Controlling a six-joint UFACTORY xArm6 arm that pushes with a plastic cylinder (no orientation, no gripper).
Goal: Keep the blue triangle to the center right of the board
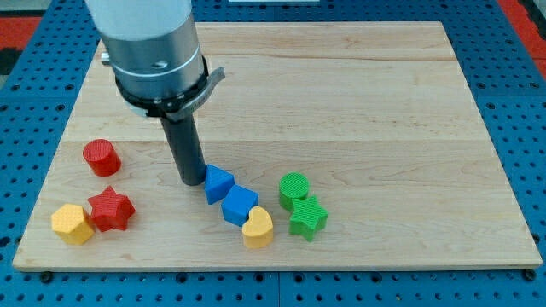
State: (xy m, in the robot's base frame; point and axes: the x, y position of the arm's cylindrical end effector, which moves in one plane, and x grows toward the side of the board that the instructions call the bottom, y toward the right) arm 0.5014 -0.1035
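The blue triangle lies below the board's middle, a little left of centre. My tip stands just to its left, touching or almost touching it. A blue cube sits right against the triangle's lower right side. A yellow heart lies just below the cube.
A green cylinder and a green star sit right of the blue cube. At the view's left are a red cylinder, a red star and a yellow hexagon. The wooden board rests on blue pegboard.
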